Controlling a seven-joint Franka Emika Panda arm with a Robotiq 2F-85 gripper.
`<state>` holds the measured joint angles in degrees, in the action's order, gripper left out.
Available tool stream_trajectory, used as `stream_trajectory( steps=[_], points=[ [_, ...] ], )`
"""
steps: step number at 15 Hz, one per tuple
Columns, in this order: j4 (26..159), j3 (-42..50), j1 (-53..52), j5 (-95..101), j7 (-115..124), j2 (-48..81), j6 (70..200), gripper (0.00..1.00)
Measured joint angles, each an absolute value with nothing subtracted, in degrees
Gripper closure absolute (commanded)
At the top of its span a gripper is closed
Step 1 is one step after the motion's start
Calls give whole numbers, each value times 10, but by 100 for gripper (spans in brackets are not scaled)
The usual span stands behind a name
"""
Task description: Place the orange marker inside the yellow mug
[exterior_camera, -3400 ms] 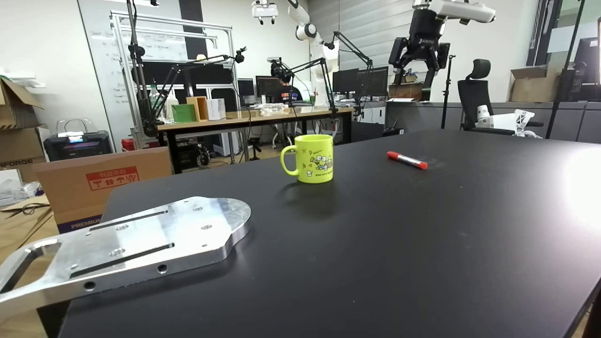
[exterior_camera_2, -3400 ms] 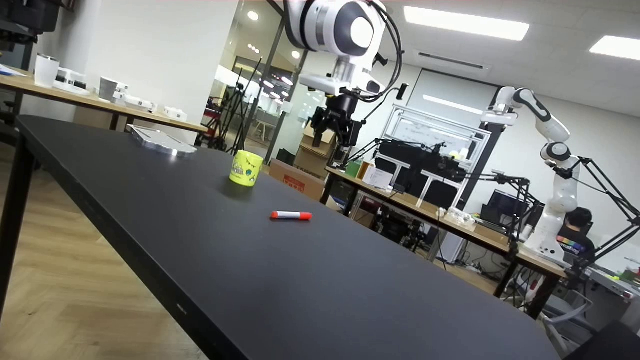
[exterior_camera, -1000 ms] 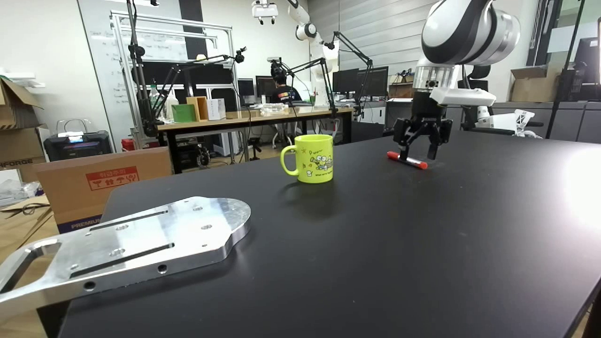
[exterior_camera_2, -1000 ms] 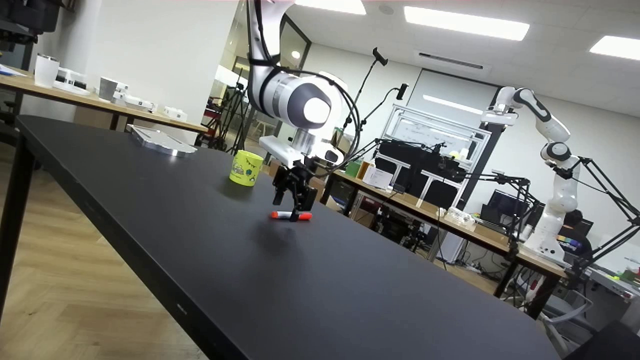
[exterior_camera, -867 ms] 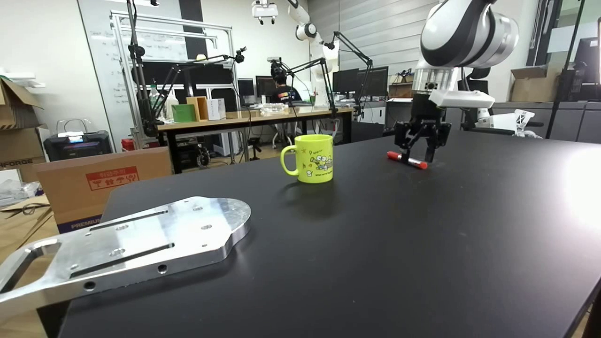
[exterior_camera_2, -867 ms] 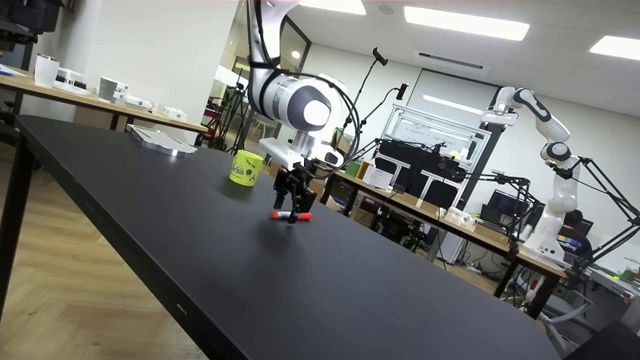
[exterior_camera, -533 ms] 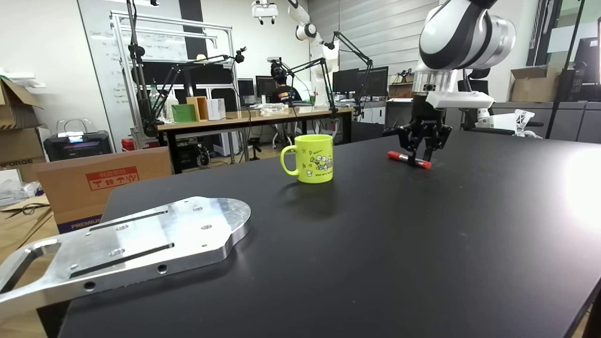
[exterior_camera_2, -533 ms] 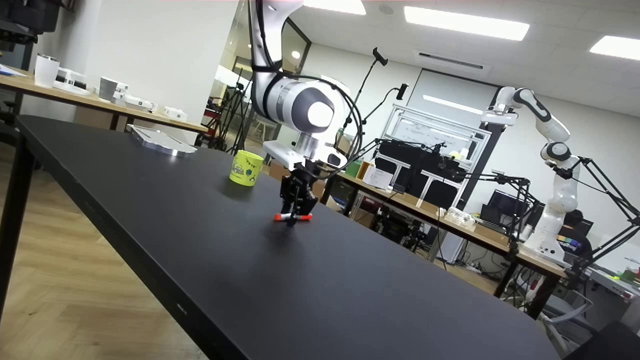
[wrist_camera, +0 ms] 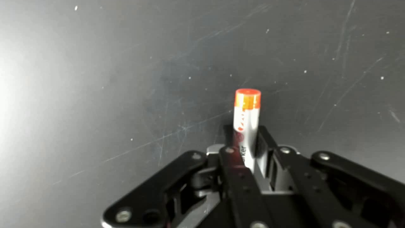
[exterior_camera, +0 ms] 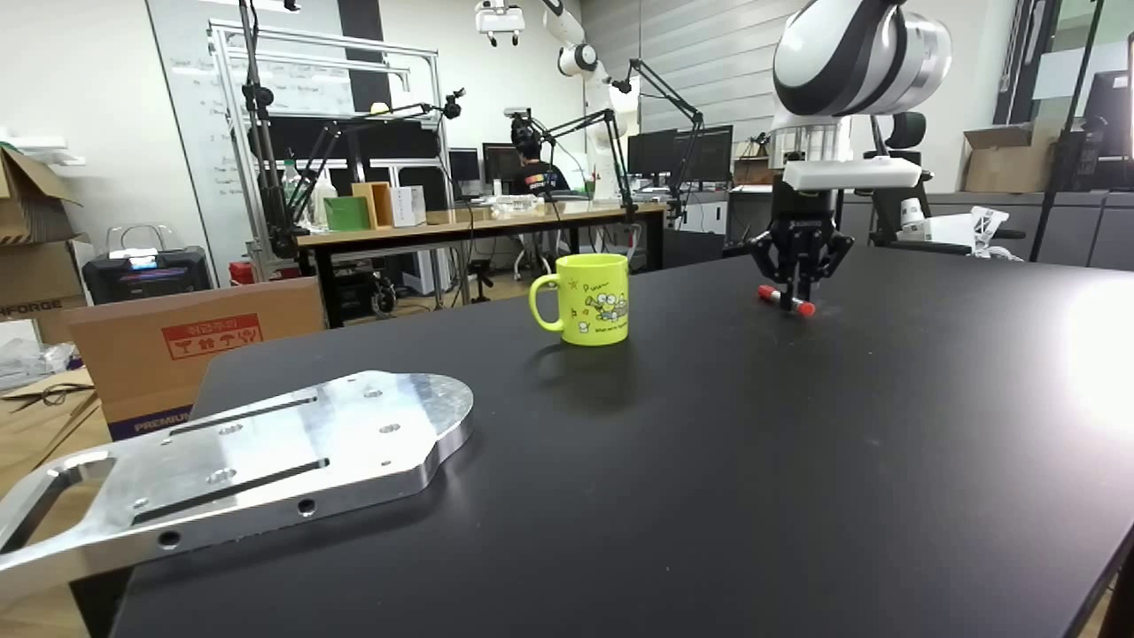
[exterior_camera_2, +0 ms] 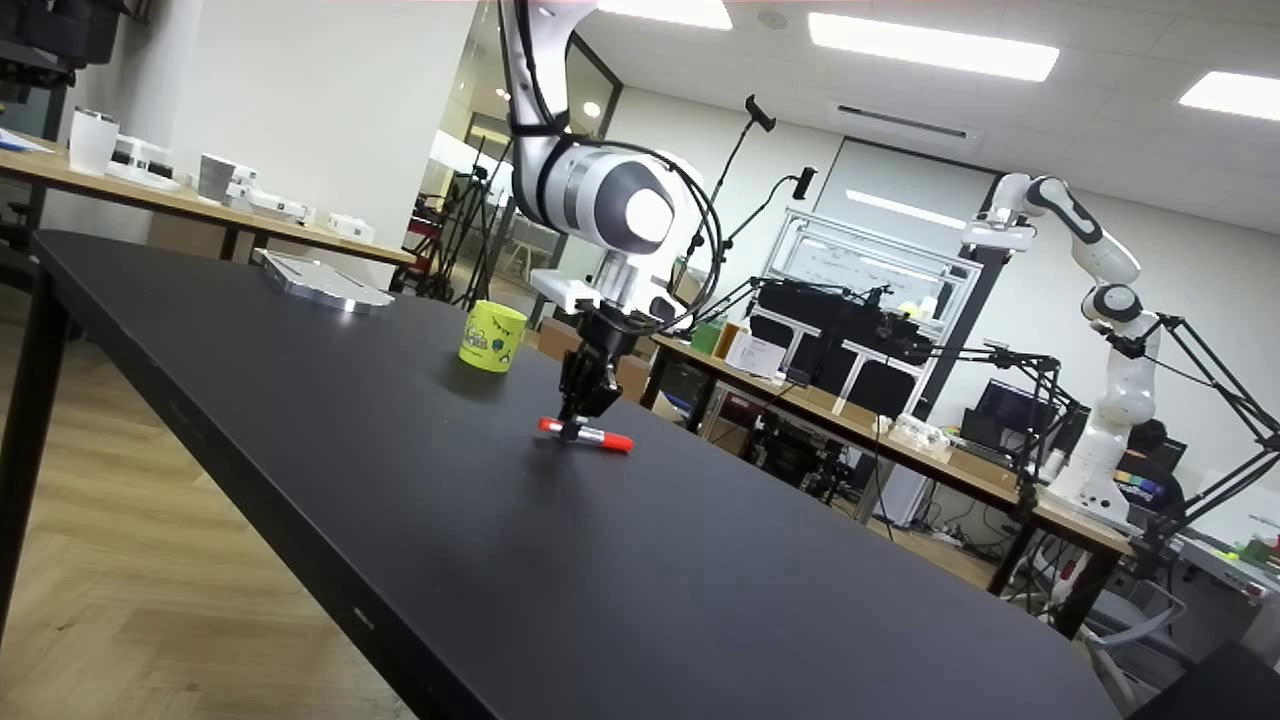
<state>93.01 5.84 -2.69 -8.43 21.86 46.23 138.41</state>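
The orange marker (wrist_camera: pixel 246 117), white-bodied with red-orange ends, is pinched between the two fingers of my gripper (wrist_camera: pixel 245 130) in the wrist view. One orange end sticks out past the fingertips; the other end is hidden there. In an exterior view both red ends of the marker (exterior_camera_2: pixel 606 439) show on either side of the gripper (exterior_camera_2: pixel 570 430). It lies at table height, and I cannot tell whether it still touches the surface. The yellow mug (exterior_camera: pixel 595 301) stands upright on the table in both exterior views, apart from the gripper, its handle turned away from the marker.
A silver metal plate (exterior_camera: pixel 345 430) with slots lies on the black table (exterior_camera: pixel 709 496), past the mug from my gripper. Beyond the table edge stands a cardboard box (exterior_camera: pixel 213 354). A wooden bench (exterior_camera: pixel 496 221) with equipment is in the background.
The arm has come down from above the table. Over the last second the fingers have closed on the marker, and the marker has turned and shifted slightly. The mug has not moved.
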Motion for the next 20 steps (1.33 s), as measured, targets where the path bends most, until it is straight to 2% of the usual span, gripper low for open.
stream_trajectory(
  steps=[9,20],
  points=[
    [842,35,2,-194,275,469,1241,95],
    [718,-20,-5,-260,331,506,1185,95]
  ],
)
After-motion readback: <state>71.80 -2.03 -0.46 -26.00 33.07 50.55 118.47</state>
